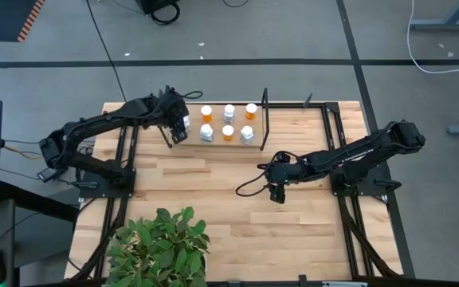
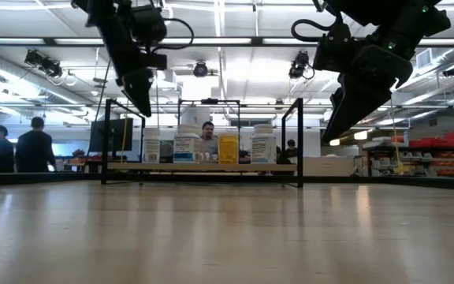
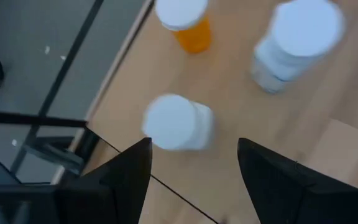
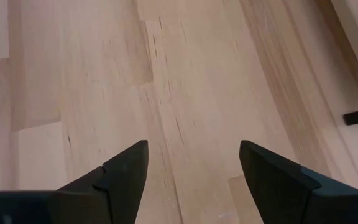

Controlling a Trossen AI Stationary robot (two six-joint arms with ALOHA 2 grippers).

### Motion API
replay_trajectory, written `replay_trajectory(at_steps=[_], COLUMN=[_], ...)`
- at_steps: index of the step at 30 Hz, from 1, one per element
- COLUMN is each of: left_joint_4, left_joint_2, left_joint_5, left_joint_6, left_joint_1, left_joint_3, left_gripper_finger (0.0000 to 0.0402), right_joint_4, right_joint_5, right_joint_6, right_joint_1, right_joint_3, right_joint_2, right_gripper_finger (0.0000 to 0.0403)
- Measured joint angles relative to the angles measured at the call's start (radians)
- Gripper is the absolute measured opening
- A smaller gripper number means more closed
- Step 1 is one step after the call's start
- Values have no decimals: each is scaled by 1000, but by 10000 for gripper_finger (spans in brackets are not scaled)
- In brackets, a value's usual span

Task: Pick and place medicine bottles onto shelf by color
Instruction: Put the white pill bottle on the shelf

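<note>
Seven medicine bottles stand on the shelf, all between its two black uprights. The far row holds three: an orange bottle, a white bottle and a second orange bottle. The near row holds four: a white-bodied bottle at the left end of the shelf, then a white one, an orange one and another white one. That makes three orange-bodied and four white-bodied, every one with a white cap.

The left gripper hangs over the left end of the shelf, directly above the end bottle. Its fingers are spread above that bottle's cap and grasp nothing; they do not touch it.

The right gripper waits over the bare wooden surface, in front of the shelf and towards its right end. Its fingers are spread apart and hold nothing.
</note>
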Motion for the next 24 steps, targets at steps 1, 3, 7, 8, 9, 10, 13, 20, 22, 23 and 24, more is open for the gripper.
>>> replay_trajectory(at_steps=[1, 3, 7, 8, 9, 10, 13, 20, 22, 23, 24], left_joint_4=[-20, -86, -161, -156, -151, -139, -109, 10, 32, 33, 33], left_joint_2=[-11, -33, -73, -84, -95, -104, -133, -173, -175, -174, -174], left_joint_5=[1, 1, 0, 0, 0, 1, 3, -52, -100, -126, -153], left_joint_6=[-21, -87, -227, -255, -277, -301, -383, -606, -659, -690, -722], left_joint_1=[-13, -36, -101, -124, -147, -174, -256, -466, -527, -555, -582], left_joint_3=[0, 0, -26, -44, -63, -84, -156, -308, -337, -347, -354], left_gripper_finger=[241, 237, 230, 228, 227, 225, 220, 205, 200, 197, 195], right_joint_4=[0, 0, -6, -7, -7, -7, -10, -1, 14, 18, 16], right_joint_5=[-1, -1, -4, -4, -4, -4, -4, -7, 5, 29, 59], right_joint_6=[0, 1, 8, 8, 9, 12, 24, 20, 6, 4, 4], right_joint_1=[0, 0, 0, 0, 0, 0, 6, 26, 26, 26, 25], right_joint_3=[0, 0, 0, 0, 0, 0, 0, 0, 5, 12, 23], right_joint_2=[0, 0, 0, 0, 0, 0, 0, 0, 0, 0, 0], right_gripper_finger=[261, 261, 261, 261, 261, 261, 261, 261, 261, 261, 261])
